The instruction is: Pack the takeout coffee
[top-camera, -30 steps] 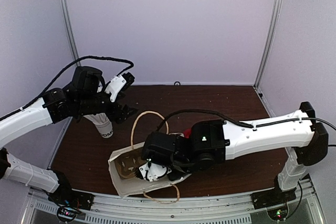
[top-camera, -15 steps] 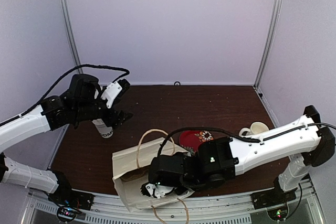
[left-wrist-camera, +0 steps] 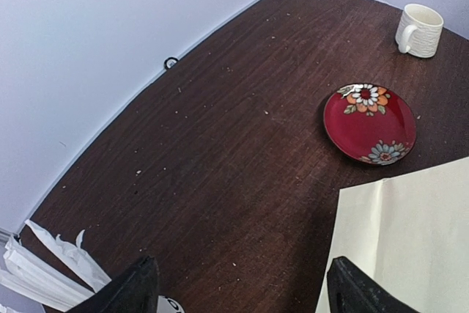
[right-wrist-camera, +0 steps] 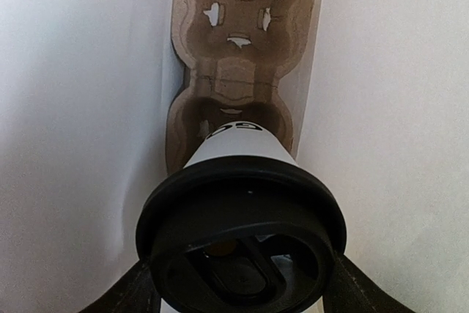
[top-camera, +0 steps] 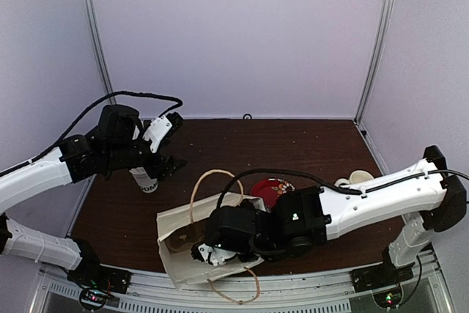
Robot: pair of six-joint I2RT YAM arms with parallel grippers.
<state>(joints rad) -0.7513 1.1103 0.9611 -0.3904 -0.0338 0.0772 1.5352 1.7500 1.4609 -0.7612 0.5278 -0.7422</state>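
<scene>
My right hand is clamped on the takeout cup just under its black lid. Over the last second it has moved slightly toward 6 o'clock, and the paper bag has shifted with it. The cup is now inside the bag, its base at the near pocket of the cardboard carrier; whether it is seated I cannot tell. My left hand hangs released at 9 o'clock by the stick-filled cup.
</scene>
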